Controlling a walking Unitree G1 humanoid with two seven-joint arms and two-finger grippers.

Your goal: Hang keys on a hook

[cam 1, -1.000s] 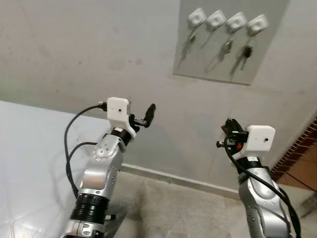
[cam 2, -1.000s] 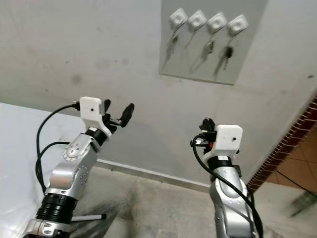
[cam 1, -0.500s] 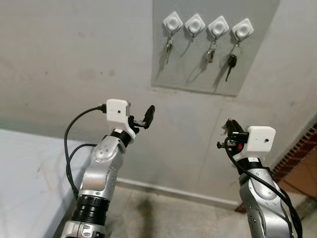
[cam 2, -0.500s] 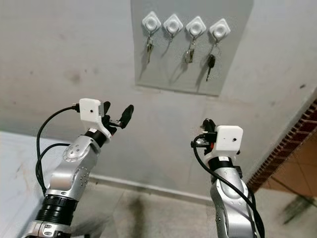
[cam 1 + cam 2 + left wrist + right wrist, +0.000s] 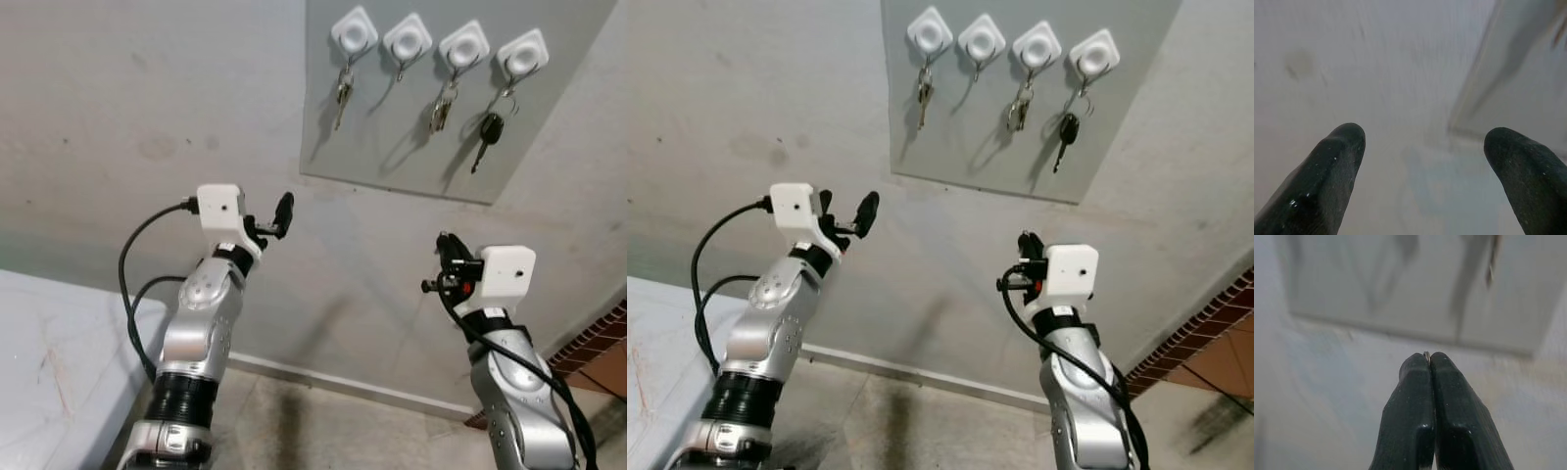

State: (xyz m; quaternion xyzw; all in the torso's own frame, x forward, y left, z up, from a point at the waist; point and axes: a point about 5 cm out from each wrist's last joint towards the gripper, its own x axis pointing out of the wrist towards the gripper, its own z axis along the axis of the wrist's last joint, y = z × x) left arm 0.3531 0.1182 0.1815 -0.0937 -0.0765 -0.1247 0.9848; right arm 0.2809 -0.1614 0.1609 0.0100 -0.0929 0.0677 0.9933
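A grey board (image 5: 392, 147) on the wall carries four white hooks. Keys (image 5: 342, 90) hang from the first hook (image 5: 354, 31), more keys (image 5: 440, 113) from the third, and a black-headed key (image 5: 487, 132) from the fourth. The second hook (image 5: 408, 39) holds nothing. My right gripper (image 5: 442, 241) is raised below the board's right end. It is shut, with a thin sliver of metal key ring (image 5: 1426, 354) pinched at the fingertips; the rest of the ring is hidden. My left gripper (image 5: 272, 217) is open and empty, held up below the board's left end, short of the wall.
A white surface (image 5: 49, 392) lies at the lower left. A pale baseboard (image 5: 343, 382) runs along the foot of the wall above a concrete floor. Red brickwork (image 5: 600, 341) stands at the right edge. A black cable (image 5: 132, 294) loops beside my left arm.
The view has tilted up and closed in, so the board sits lower and larger. My left gripper has risen a little and turned toward the wall. The right gripper stays shut.
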